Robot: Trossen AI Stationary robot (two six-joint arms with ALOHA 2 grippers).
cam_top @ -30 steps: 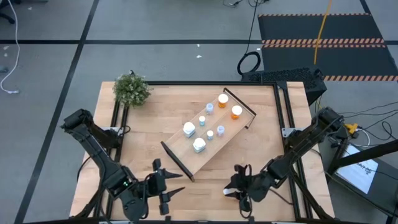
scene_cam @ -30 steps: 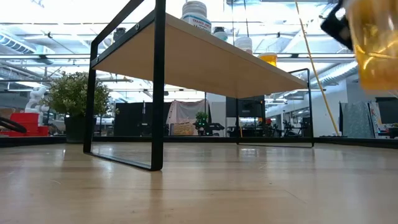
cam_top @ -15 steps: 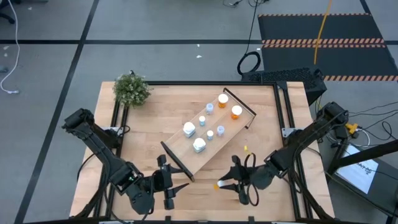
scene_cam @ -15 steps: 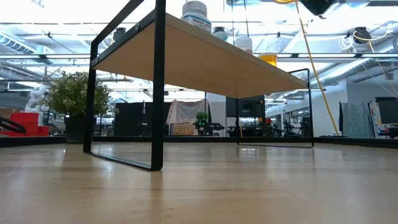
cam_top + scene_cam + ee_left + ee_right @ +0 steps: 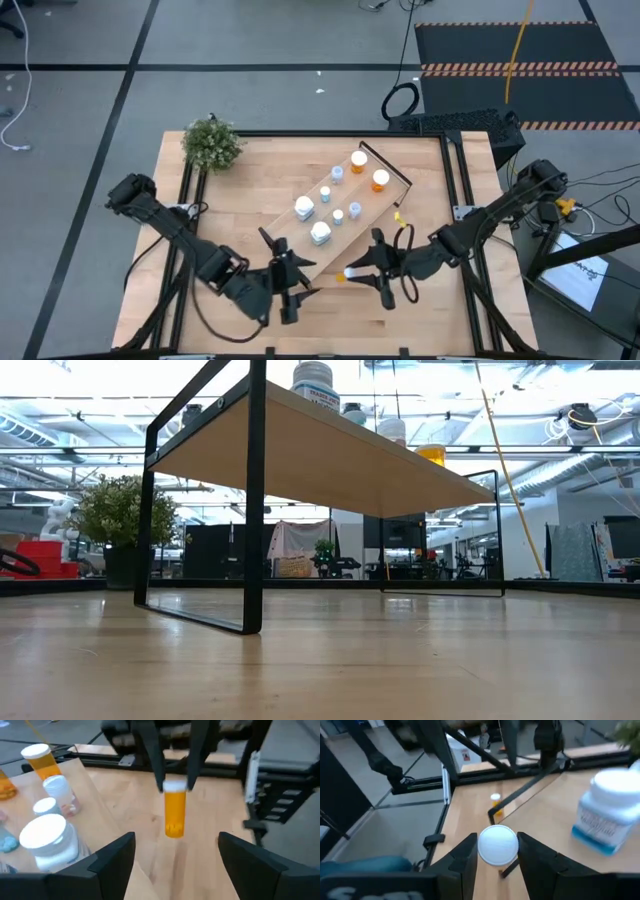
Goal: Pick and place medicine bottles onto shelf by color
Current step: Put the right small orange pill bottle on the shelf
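Note:
The light-wood shelf point(image 5: 350, 232) stands slantwise mid-table on its black brackets, and it also shows in the low view point(image 5: 320, 455). On it stand two orange bottles point(image 5: 380, 180), several small pale blue ones point(image 5: 337, 173) and two larger white ones point(image 5: 320, 233). My right gripper point(image 5: 362, 273) is near the shelf's near side, shut on an orange bottle point(image 5: 346, 273). My left gripper point(image 5: 298, 278) faces it, open. In the left wrist view its fingers point(image 5: 176, 839) stand on either side of the bottle's bottom end point(image 5: 174, 831), apart from it. My right gripper pinches the orange bottle's white cap point(image 5: 174, 786) between its two fingers, one on each side of the cap point(image 5: 497, 845). The fingers come about level from the table's right. The bottle's orange body point(image 5: 174, 815) sticks out beyond the fingertips, clear of the table.
A green bushy plant point(image 5: 212, 145) stands at the table's far left corner. Another small orange bottle point(image 5: 495, 804) shows farther off in the right wrist view, on the table by the shelf's bracket. Bare tabletop point(image 5: 240, 200) lies left of the shelf.
My right gripper has risen with the orange bottle and gone toward the shelf and the table's left, leaving the low view upward. My left gripper has gone toward the table's right and far side, toward the bottle.

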